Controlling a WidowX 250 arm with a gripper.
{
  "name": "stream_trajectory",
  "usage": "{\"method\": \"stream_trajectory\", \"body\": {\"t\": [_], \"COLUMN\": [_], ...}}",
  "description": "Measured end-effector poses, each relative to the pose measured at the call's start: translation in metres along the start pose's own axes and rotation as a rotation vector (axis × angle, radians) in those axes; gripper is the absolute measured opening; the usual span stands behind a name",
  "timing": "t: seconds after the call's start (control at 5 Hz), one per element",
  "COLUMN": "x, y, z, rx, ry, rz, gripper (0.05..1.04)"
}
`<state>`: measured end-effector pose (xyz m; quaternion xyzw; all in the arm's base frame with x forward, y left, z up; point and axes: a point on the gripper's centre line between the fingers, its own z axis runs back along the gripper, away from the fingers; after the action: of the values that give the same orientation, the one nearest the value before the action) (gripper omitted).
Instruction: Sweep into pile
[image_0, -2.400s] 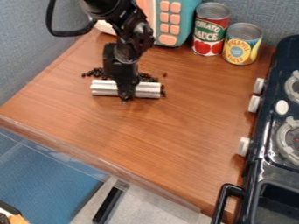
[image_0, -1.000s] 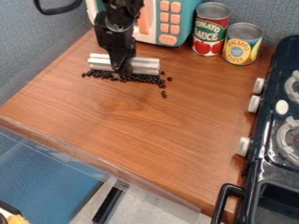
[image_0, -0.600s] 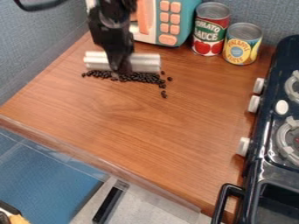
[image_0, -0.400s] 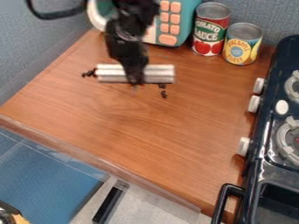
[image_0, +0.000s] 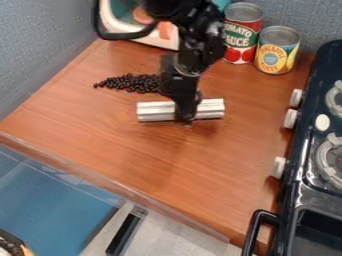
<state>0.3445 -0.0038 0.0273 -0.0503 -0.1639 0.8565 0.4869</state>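
The black gripper (image_0: 186, 116) hangs over the middle of the wooden counter, shut on the middle of a silvery ribbed bar (image_0: 155, 111) that sticks out on both sides. The bar lies crosswise, low over the counter. Behind it and to its left, dark beans (image_0: 133, 83) lie in an elongated heap, thin at the left end and wider toward the arm. The arm hides the heap's right end.
A toy microwave (image_0: 143, 25) stands behind the arm. Two cans, a red one (image_0: 242, 30) and a yellow one (image_0: 276, 50), stand at the back right. A toy stove (image_0: 314, 165) lines the right side. The counter's front edge (image_0: 113, 182) runs diagonally.
The gripper and bar have moved right and toward the counter's front, off the beans. More of the heap shows, and the stray beans seen earlier at its right are out of sight.
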Motion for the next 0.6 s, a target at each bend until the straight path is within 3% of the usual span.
{"method": "stream_trajectory", "body": {"t": [0.2, 0.6], "x": [-0.002, 0.002], "y": [0.001, -0.011], "z": [-0.011, -0.017], "rx": [0.021, -0.002], "ry": [-0.032, -0.044], "rz": [0.051, 0.062], "gripper": [0.375, 0.375]}}
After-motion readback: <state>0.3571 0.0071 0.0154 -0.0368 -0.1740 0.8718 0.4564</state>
